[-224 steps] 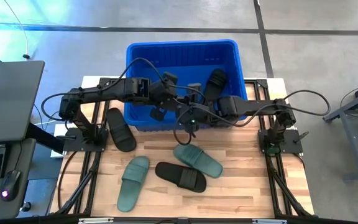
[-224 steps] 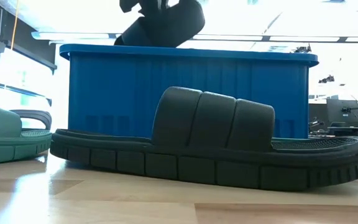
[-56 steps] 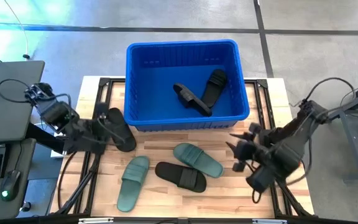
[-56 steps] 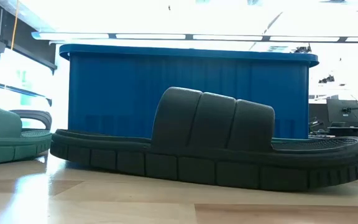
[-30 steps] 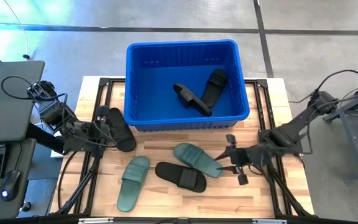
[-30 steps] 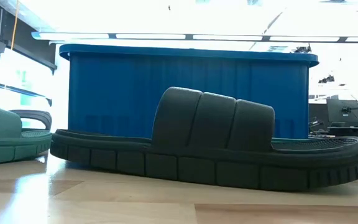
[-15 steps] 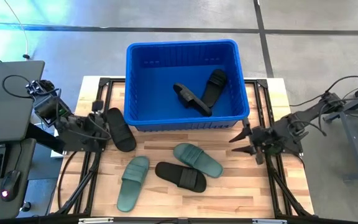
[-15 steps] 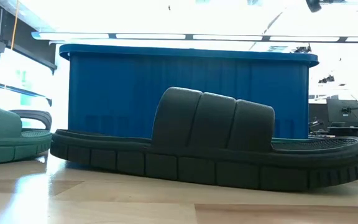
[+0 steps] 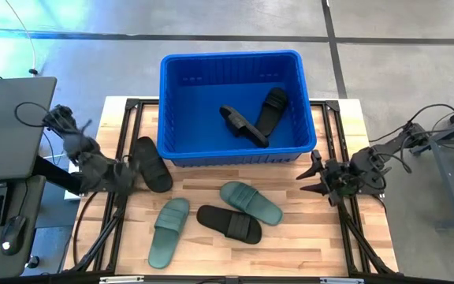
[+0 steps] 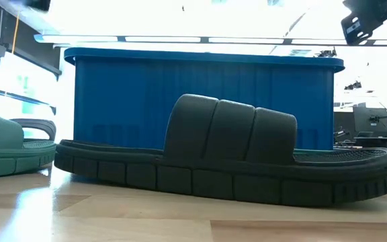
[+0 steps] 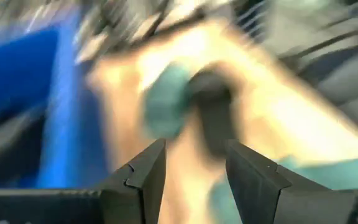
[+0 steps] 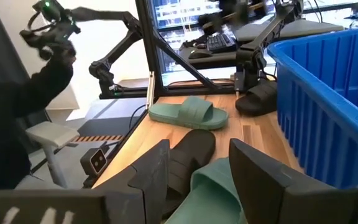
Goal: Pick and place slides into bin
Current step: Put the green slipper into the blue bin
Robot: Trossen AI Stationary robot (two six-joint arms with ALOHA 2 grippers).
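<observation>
The blue bin [image 9: 239,59] stands at the table's far middle, with two black slides [image 9: 243,125] [image 9: 273,106] lying inside on its floor. Four slides lie flat on the table: a black one [image 9: 150,163] at the left beside the bin, a green one [image 9: 169,231], a black one [image 9: 228,223] and a green one [image 9: 251,202]. My left gripper [image 9: 126,170] is open and empty beside the left black slide. My right gripper [image 9: 312,177] is open and empty at the table's right, to the right of the green slide [image 12: 213,183].
Black arm frames run along the table's left and right edges [image 9: 345,189]. A grey desk with a keyboard [image 9: 6,134] stands off the left side. In the low view the middle black slide [image 10: 227,158] lies in front of the bin wall [image 10: 113,94].
My right gripper has drawn back from over the bin to the table's right side, staying open and empty. My left arm has shifted a little at the table's left edge. No slide has moved.
</observation>
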